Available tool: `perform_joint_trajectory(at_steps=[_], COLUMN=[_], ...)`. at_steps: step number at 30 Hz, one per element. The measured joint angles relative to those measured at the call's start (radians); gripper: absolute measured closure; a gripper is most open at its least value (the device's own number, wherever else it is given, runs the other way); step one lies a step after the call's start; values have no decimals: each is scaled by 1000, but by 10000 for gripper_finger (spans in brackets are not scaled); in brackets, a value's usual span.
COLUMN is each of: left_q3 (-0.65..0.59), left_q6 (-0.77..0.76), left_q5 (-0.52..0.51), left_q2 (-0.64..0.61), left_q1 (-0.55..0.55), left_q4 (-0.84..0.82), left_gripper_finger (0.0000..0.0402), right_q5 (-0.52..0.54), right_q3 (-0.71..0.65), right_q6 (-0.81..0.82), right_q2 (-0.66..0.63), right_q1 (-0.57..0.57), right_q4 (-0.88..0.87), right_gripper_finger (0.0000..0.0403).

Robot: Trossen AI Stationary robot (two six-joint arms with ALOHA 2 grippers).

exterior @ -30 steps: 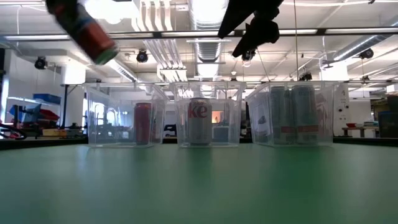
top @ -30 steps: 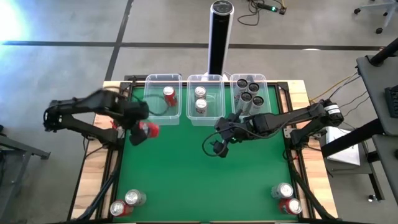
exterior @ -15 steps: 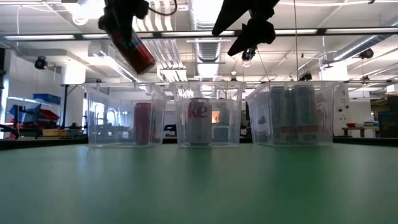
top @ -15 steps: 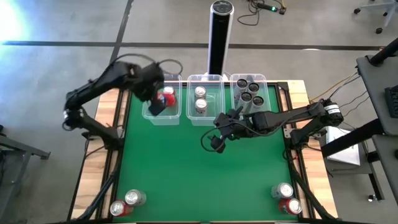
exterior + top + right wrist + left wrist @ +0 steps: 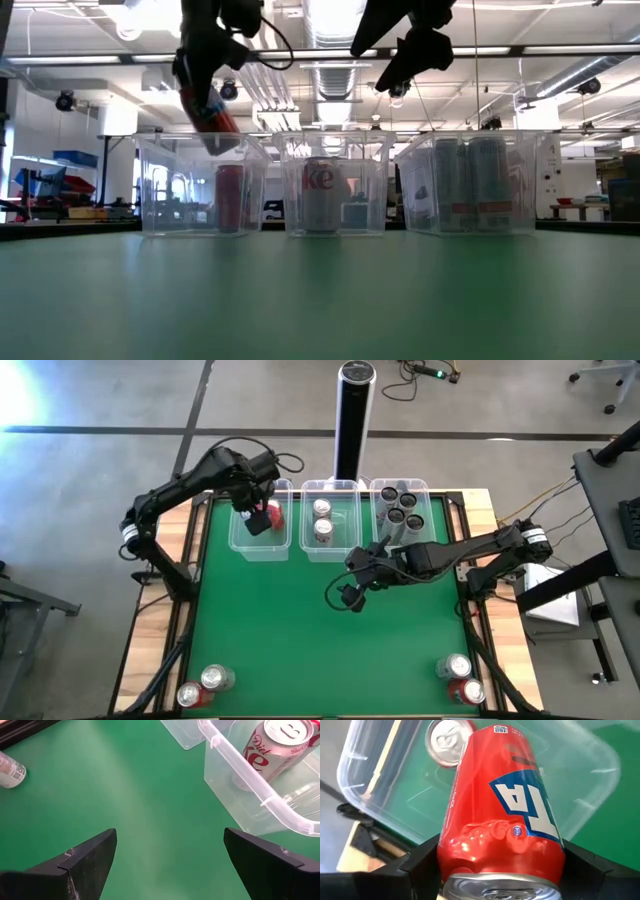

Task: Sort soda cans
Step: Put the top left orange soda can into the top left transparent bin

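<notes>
Red can (image 5: 501,815) now over left tub (image 5: 243,532).

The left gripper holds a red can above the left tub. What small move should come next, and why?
Probably lower it a little, then open. The left gripper grips the red can over the left tub, where another red can already stands. In the low view the held can hangs tilted at the rim, so dropping it now could knock that one.

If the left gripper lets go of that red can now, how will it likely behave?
Held tilted by the left gripper above the left tub, the red can would probably land askew, perhaps knocking the standing can. Round and smooth, it may roll.
</notes>
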Motion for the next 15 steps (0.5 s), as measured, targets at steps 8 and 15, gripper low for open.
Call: perform_joint_trajectory(at_steps=[8,15], left_q3=[-44,-152], left_q6=[41,60], left_q5=[-7,-7], left_q2=[3,-11], left_q1=[27,28], left_q4=[3,1], left_gripper_finger=[116,116], right_q5=[3,8], right_q3=[0,0], right_q6=[1,0], right_q2=[0,0], right_q1=[4,4], right_q4=[0,-1], right_gripper_finger=[39,39])
